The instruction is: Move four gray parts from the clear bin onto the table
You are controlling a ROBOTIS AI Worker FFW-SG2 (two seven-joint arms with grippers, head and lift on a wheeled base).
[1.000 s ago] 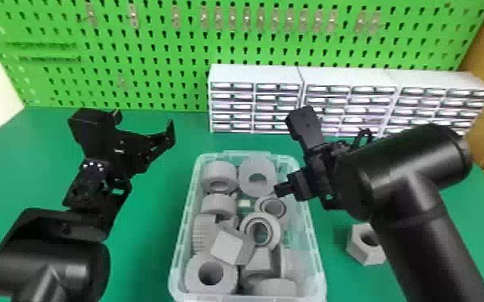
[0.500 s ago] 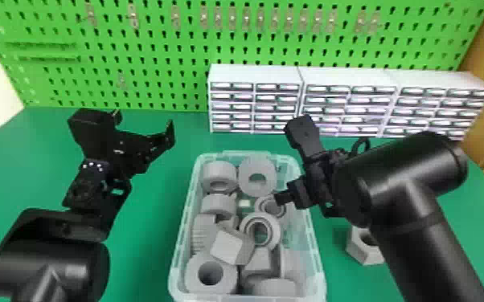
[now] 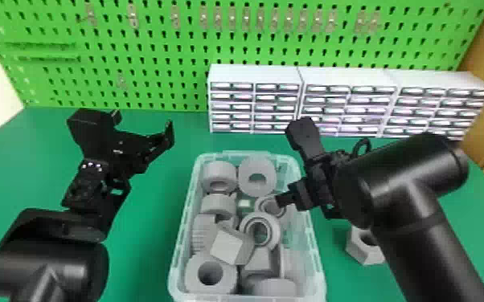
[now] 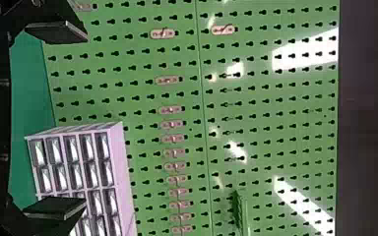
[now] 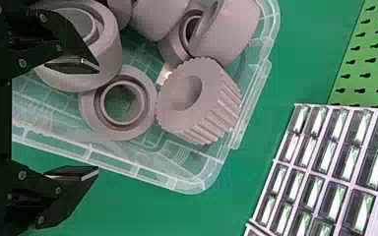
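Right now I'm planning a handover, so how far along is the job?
Probably one of four is out: a hex nut sits on the table beside the clear bin. Nothing is in hand: the right end effector is open above the bin, the left end effector open and empty. That likely leaves three; gray parts like the toothed gear lie inside.

free room left of bin point(image 3: 183, 237)

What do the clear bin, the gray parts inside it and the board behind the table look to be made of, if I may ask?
The clear bin looks like molded plastic, see-through with a faint frosty tint. The gray parts seem to be matte plastic, perhaps printed, judging by their dull, even gray. The board is smooth painted green, possibly metal, given its punched slots.
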